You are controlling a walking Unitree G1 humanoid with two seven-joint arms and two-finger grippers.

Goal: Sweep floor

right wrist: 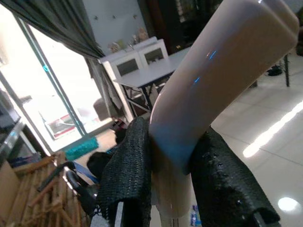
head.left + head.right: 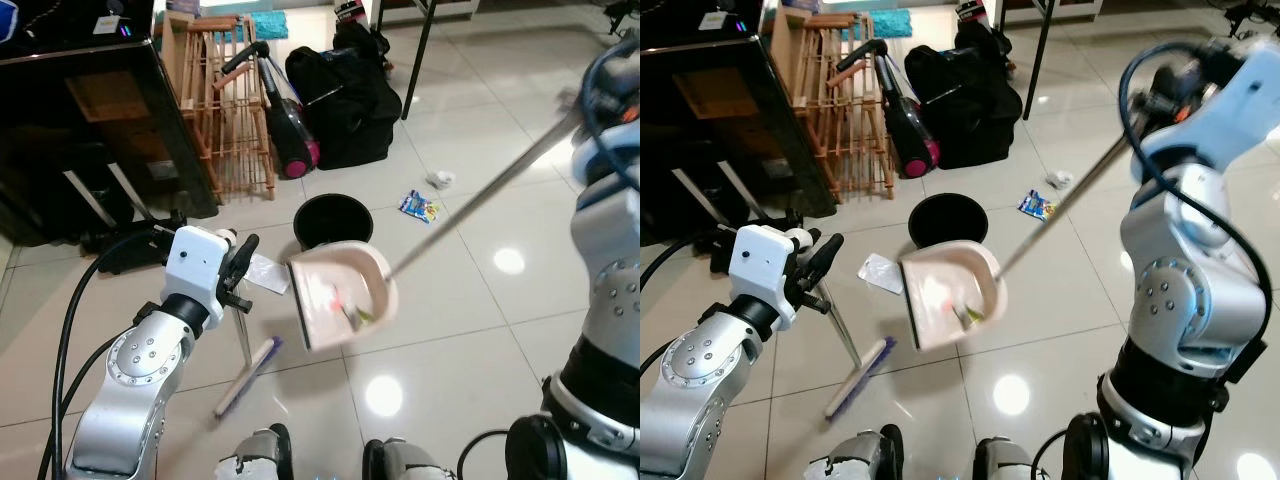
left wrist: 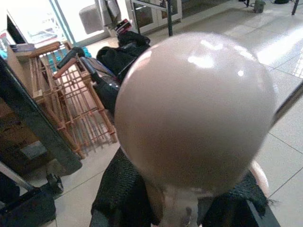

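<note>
Left pincer point(image 2: 825, 262) clamps broom point(image 2: 855, 375); right pincer point(image 1: 170, 156) clamps dustpan point(image 2: 950, 293).

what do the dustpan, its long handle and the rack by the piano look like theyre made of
Dustpan: likely smooth pinkish-beige plastic, judging by its moulded rim and soft sheen. Long handle: thin grey rod with a bright glint, probably metal. Rack: unpainted light wood, with visible slats and dowels.

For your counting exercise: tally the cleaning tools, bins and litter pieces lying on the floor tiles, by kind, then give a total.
Cleaning tools: 2 (broom, vacuum cleaner)
Bins: 1 (black bin)
Litter on the tiles: 3 (blue wrapper, crumpled paper, white sheet)
Total: 6
</note>
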